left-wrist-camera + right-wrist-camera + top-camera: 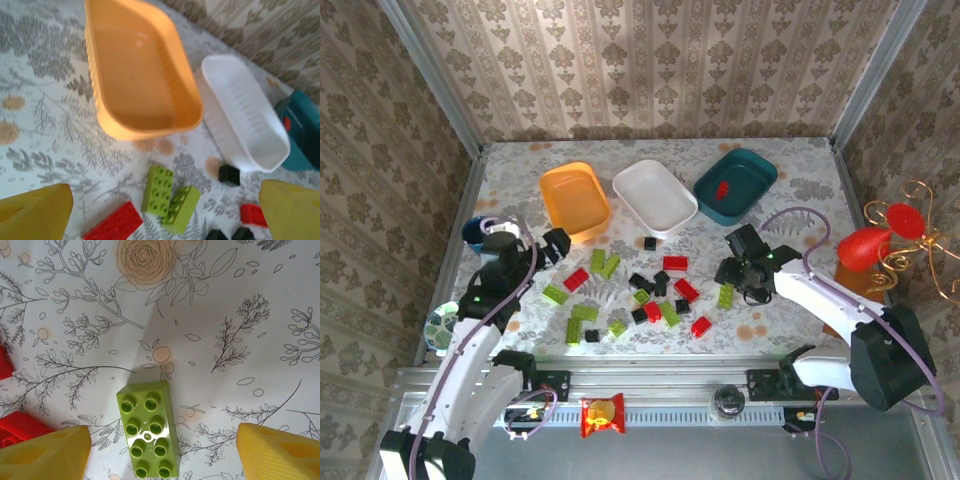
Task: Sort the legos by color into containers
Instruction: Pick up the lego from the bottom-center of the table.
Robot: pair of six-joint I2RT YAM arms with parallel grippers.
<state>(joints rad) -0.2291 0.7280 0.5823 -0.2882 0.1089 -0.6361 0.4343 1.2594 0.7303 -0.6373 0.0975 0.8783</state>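
Observation:
Three containers stand in a row at the back: an orange tub, a white tub and a teal tub holding one red lego. Red, lime green and black legos lie scattered mid-table. My left gripper is open above two green legos near the orange tub. My right gripper is open, hanging over a lone green lego that lies between its fingers without touching them.
A small dark blue cup and a patterned bowl sit at the table's left edge. A red and gold ornament stands off the right side. Red legos lie just left of my right gripper. Walls enclose the table.

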